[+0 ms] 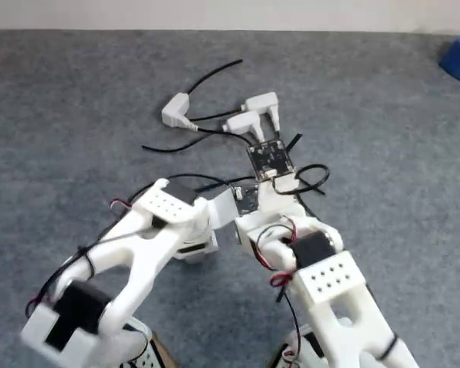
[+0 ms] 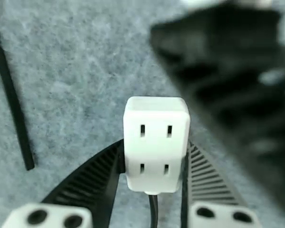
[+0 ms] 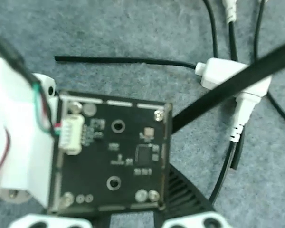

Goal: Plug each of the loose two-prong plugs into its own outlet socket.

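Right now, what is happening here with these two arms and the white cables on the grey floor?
The left gripper holds a white outlet socket between its jaws, and both pairs of slots are empty. The right arm is close beside it; its wrist camera faces a circuit board. The white plugs lie on the grey carpet just beyond both arms, already plugged into outlet sockets.

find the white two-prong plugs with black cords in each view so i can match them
high view: white two-prong plugs lie upper centre on the grey carpet.
left wrist view: not in it; the left gripper holds a white outlet block.
right wrist view: plugs beyond the square black circuit board.
shared landmark: the grey carpet.
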You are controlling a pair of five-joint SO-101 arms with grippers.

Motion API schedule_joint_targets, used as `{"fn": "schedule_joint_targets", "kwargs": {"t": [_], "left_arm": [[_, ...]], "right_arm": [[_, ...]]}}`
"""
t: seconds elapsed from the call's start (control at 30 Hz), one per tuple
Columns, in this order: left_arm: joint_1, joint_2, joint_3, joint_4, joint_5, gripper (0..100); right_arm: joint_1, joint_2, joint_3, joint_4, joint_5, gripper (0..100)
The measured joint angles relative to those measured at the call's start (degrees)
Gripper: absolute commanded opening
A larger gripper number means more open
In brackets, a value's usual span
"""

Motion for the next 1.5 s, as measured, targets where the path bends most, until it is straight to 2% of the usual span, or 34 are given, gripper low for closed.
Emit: {"fn": "schedule_joint_targets", "kwargs": {"t": [0.13,0.27,0.37,0.5,0.67,0.97,1.23,1.5], "left_arm": [[3.6,-9.4,4.7,0.0,3.4,15],[4.2,-19.2,9.1,0.1,4.1,15],[9.1,-23.6,12.0,1.3,4.6,15],[4.0,-25.1,12.4,1.1,5.1,15],[-3.0,-25.2,12.4,0.6,2.1,15],[-2.4,-25.2,12.4,0.6,1.5,15],[3.6,-25.2,12.4,0.5,3.6,16],[4.1,-25.2,12.4,0.4,2.1,36]], "right_arm": [[5.6,-1.2,0.6,1.8,-1.7,0.6],[16.2,-1.2,0.1,1.5,-2.8,0.6],[20.5,-0.2,1.6,1.8,-2.8,0.6],[20.5,-0.4,2.2,1.4,-2.8,0.6],[20.2,-0.4,2.5,1.4,-2.8,0.6],[23.6,-0.5,2.5,3.3,-2.8,0.6],[24.7,-0.4,2.5,3.3,-2.8,0.6],[25.3,-0.4,-0.7,8.1,-2.8,0.6]]}}
